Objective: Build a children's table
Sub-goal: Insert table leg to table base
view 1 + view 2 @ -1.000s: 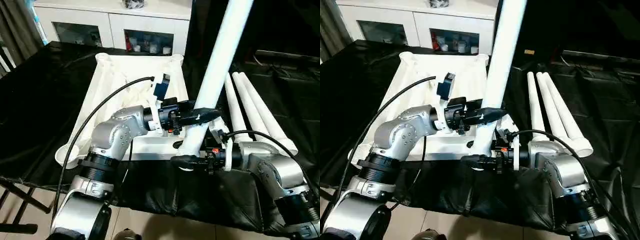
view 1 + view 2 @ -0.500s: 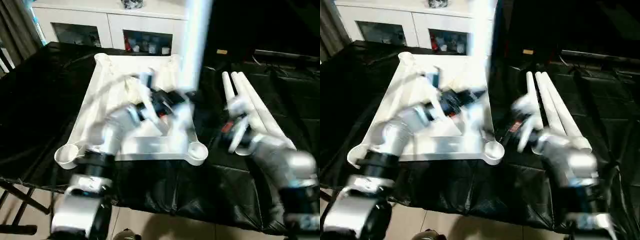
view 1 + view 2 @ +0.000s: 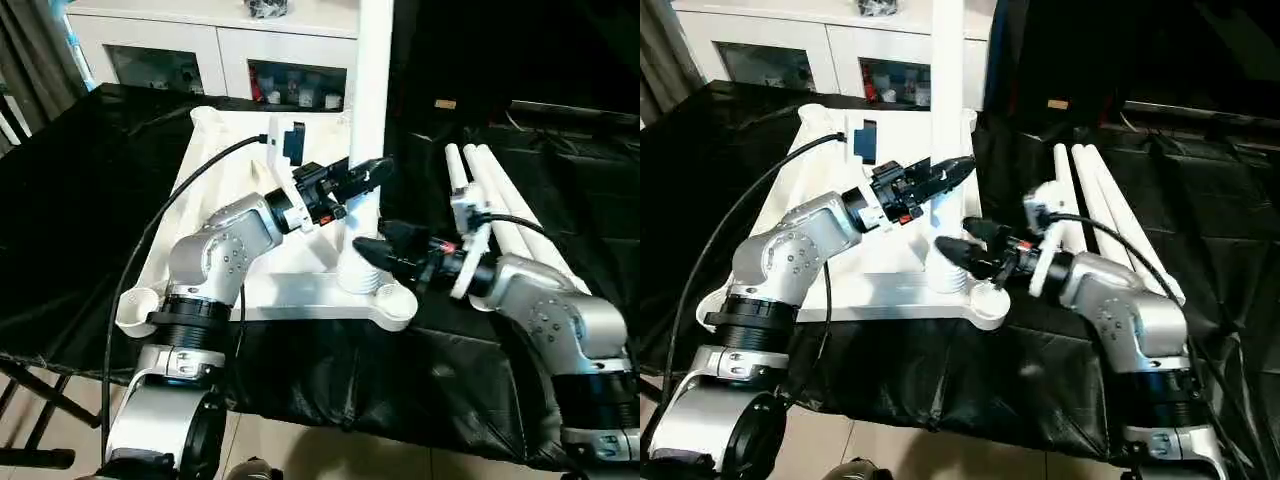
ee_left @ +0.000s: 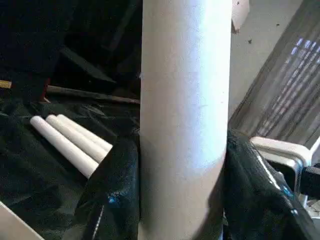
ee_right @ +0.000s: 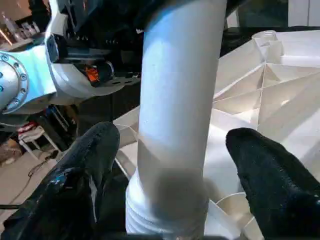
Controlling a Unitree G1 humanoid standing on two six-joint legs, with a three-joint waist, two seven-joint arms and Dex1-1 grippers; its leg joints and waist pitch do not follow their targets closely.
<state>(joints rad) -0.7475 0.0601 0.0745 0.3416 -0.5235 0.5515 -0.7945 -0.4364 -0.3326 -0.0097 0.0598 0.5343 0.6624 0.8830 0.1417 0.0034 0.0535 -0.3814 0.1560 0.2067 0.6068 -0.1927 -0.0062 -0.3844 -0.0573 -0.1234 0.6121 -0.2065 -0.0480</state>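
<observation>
My left gripper (image 3: 368,172) pinches the upright leg (image 3: 368,120), which hangs beside the table top's (image 3: 235,180) corner socket (image 3: 385,295) at 5 o'clock. My right gripper (image 3: 372,250) straddles its base, fingers (image 5: 270,175) spread. Three spare legs (image 3: 500,215) lie at 3 o'clock.

Indoor light fell evenly from above — the white table top (image 3: 300,290) and the upright leg (image 3: 368,120) stood bright, close to washed out where the leg met the upper edge of the head views. The black cloth (image 3: 80,200) swallowed most detail, giving back only soft sheen along its folds. Shadows stayed short and faint under the silver forearms. The head views were sharp. In the wrist views the leg's surface lay soft and out of focus, and the near fingertips (image 5: 85,175) were blurred — daylight glowed behind a curtain (image 4: 280,100).
</observation>
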